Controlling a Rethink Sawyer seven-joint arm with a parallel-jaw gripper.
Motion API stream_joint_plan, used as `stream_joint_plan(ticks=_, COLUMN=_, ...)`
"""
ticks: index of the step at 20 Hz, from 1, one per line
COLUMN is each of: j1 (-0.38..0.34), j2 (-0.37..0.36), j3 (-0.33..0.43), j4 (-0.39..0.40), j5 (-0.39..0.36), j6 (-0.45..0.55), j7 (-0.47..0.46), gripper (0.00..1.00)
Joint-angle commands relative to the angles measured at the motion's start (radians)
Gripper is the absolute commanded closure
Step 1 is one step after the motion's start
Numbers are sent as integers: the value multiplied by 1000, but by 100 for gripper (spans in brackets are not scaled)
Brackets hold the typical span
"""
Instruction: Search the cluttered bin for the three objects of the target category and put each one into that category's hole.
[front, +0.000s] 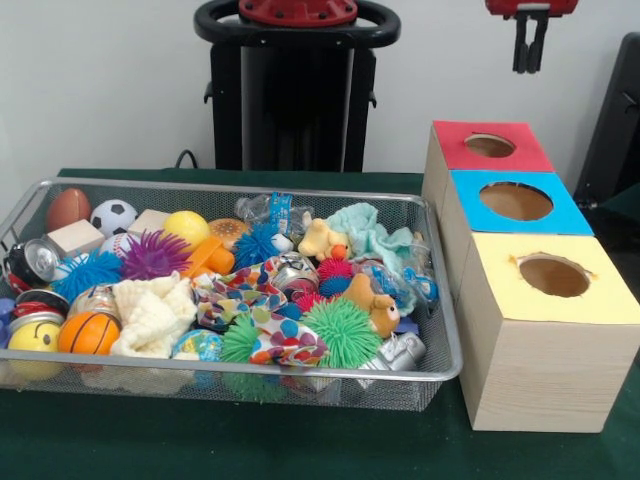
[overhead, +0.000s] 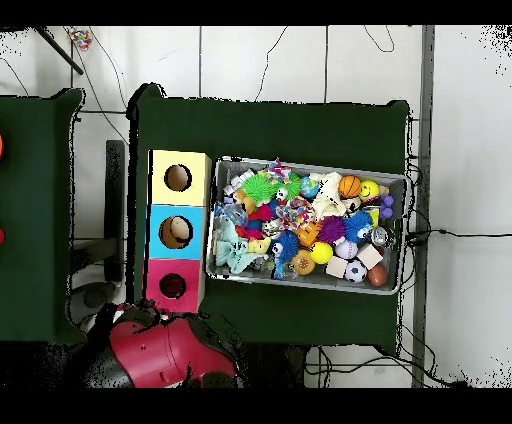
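Observation:
A wire mesh bin (front: 250, 372) holds a dense jumble of toys. Among them are a brown football (front: 68, 207), a soccer ball (front: 113, 215), a basketball (front: 88, 333), spiky rubber balls such as a green one (front: 343, 331), drink cans (front: 38, 259), plush animals (front: 322, 240), cloths (front: 152, 313) and wooden blocks (front: 76, 238). To the right stand three wooden boxes with round holes on top: red (front: 455, 150), blue (front: 565, 215) and yellow (front: 500, 295). My gripper (front: 530, 45) hangs high behind the red box, closed and empty, far from the bin.
In the overhead view the bin (overhead: 400, 235) lies right of the yellow (overhead: 160, 165), blue (overhead: 158, 218) and red (overhead: 155, 275) boxes on a green cloth. The red arm (overhead: 160, 350) is drawn back near the red box. A black pedestal (front: 295, 100) rises behind the bin.

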Motion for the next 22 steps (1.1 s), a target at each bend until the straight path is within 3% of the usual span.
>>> stream_joint_plan(ticks=1, j1=-61, j2=29, j3=58, j4=32, j5=74, j6=9, j7=57, gripper=100)
stream_joint_plan(ticks=7, j1=-141, j2=57, j3=121, j4=73, j5=92, j6=-78, j7=31, gripper=100)
stream_joint_plan(ticks=22, j1=-259, j2=72, j3=268, j4=120, j5=153, j6=-88, j7=41, gripper=100)
